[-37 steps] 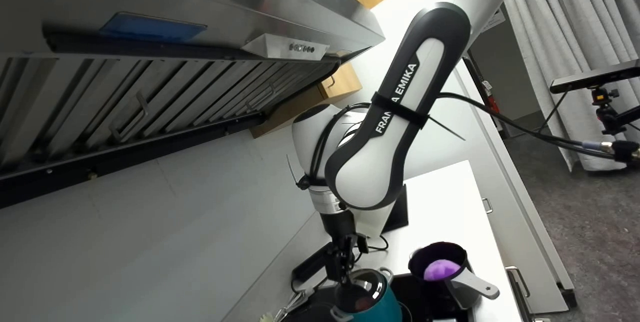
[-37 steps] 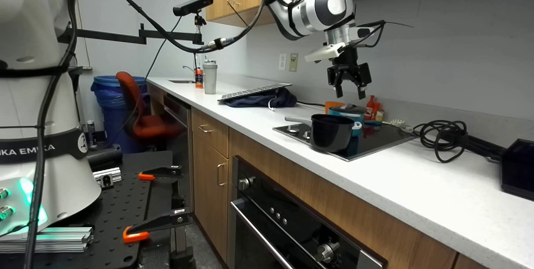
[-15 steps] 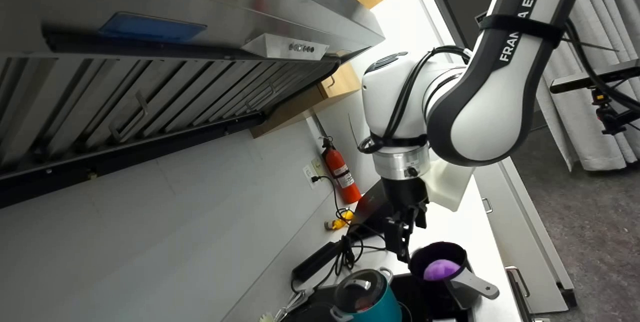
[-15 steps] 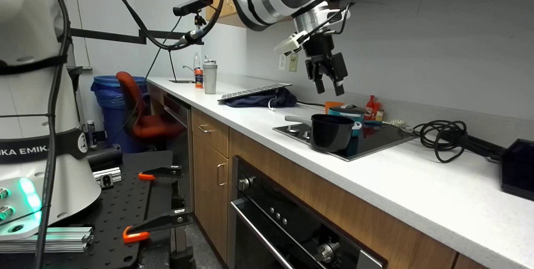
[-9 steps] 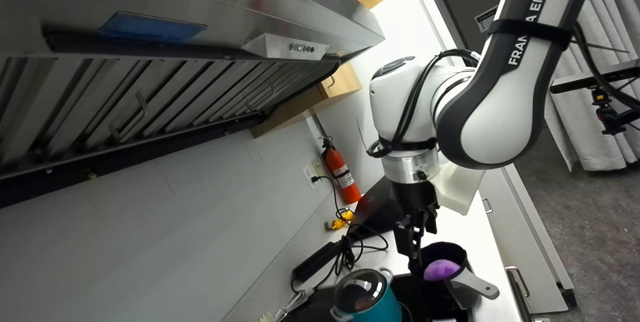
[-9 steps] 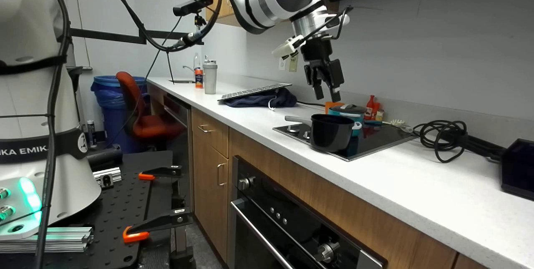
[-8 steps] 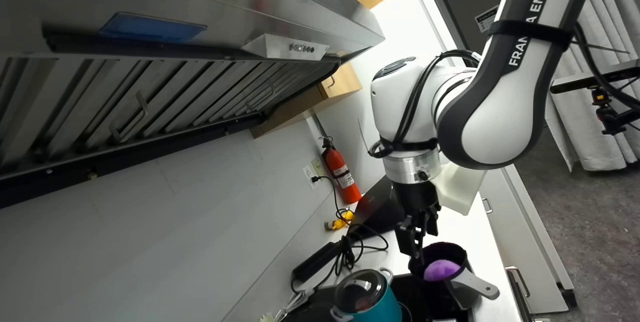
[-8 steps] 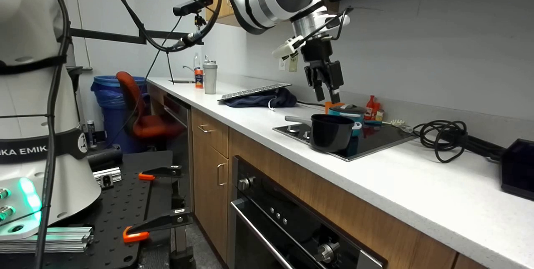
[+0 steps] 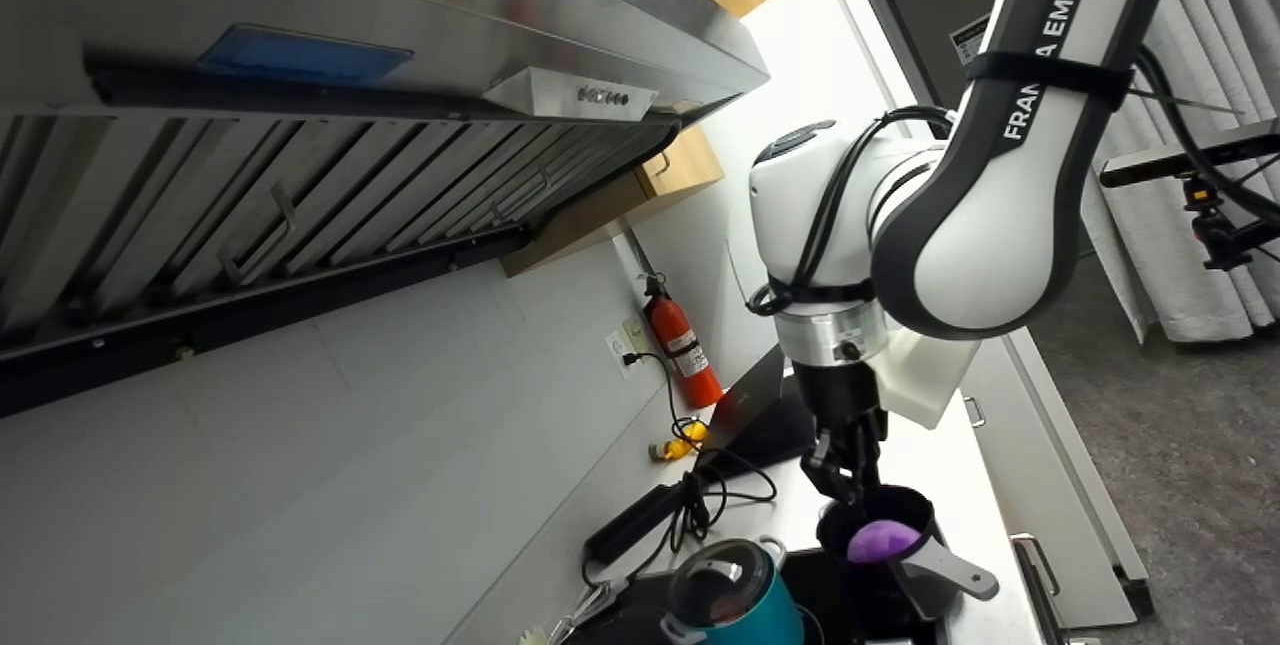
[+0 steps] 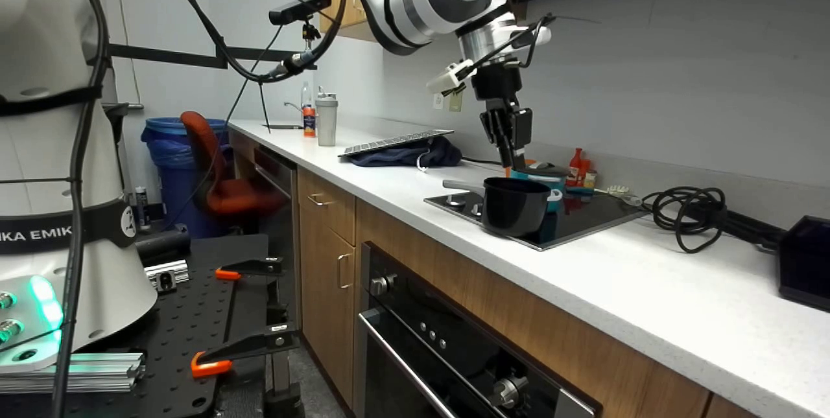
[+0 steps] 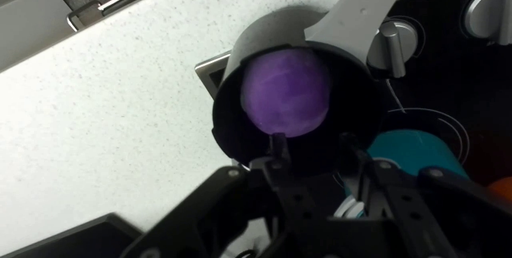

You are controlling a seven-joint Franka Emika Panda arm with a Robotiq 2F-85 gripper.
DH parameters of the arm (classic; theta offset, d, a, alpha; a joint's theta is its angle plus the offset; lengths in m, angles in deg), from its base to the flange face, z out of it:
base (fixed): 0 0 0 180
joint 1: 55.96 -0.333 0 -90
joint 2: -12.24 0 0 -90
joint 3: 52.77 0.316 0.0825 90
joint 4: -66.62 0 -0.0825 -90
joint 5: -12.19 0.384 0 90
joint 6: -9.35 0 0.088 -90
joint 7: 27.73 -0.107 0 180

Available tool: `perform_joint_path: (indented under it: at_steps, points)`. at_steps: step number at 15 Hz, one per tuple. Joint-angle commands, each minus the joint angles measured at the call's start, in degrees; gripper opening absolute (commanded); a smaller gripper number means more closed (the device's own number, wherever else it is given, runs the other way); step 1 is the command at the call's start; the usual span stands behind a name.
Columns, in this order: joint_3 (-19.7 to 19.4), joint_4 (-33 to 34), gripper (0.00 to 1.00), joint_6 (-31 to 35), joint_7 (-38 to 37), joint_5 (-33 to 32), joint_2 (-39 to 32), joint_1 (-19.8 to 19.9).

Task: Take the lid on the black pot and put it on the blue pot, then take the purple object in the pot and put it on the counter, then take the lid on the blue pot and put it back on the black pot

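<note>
The purple object (image 11: 286, 92), rounded and smooth, lies inside the uncovered black pot (image 10: 515, 207), whose grey handle (image 11: 354, 14) points away from the gripper in the wrist view. Over that pot's mouth hangs my gripper (image 11: 313, 137), angled down; its fingers are partly apart with nothing between them. One fingertip (image 11: 279, 137) overlaps the purple object's near edge in the wrist view; whether they touch I cannot tell. The dark lid (image 9: 720, 580) sits on the blue pot (image 9: 768, 617), beside the black pot. The white counter (image 11: 140, 98) spreads around.
Both pots stand on the black cooktop (image 10: 590, 210). A tilted keyboard (image 10: 395, 142) rests on dark cloth farther along. Coiled cables (image 10: 687, 210) and a black box (image 10: 804, 262) lie at the opposite end. A metal hood (image 9: 400, 85) overhangs.
My gripper has moved from above the lidded blue pot to above the black pot. In the last half second its fingers have drawn closer together. Pots and lid stay put.
</note>
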Motion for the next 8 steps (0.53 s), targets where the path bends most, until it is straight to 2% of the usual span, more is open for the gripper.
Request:
perform_joint_path:
  at_steps: [1,2,3,8]
  points:
    - [1.1,1.2,0.5,-0.4,2.3,3.4,-1.9,1.1]
    - [1.2,1.6,0.49,-0.6,3.1,4.5,-2.6,1.2]
    - [1.2,1.9,0.53,-0.7,3.7,5.4,-3.2,1.3]
    - [1.1,3.9,0.5,-1.5,6.4,8.8,-5.8,1.4]
